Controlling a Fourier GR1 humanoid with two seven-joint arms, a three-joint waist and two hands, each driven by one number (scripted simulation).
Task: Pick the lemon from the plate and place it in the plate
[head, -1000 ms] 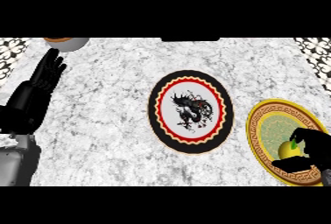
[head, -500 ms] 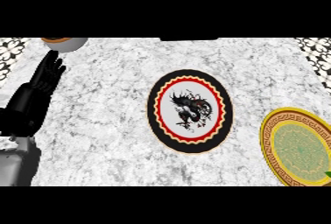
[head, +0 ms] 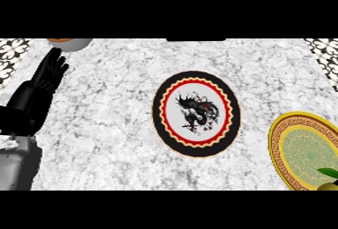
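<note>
I see the lemon [head: 328, 184] held up in my right hand over the gold plate's [head: 290, 134] near rim, right of the black dragon plate [head: 196, 113] — my left hand [head: 41, 89] rests open, holding nothing, far left of it.

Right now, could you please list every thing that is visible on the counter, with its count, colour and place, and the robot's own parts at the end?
counter: one, white and grey marble, fills the view.
dragon plate: one, black rim, red ring, white middle with a black dragon figure, centre of the counter.
gold plate: one, gold rim, pale green middle, right edge, partly cut off.
lemon: one, yellow-green with a green leaf, lower right corner over the gold plate's lower part, mostly cut off.
bowl: one, grey with a brown inside, top left edge, mostly cut off.
left hand: one, black, on a grey forearm, left side, open, fingers up, resting.
right hand: not in view.
</note>
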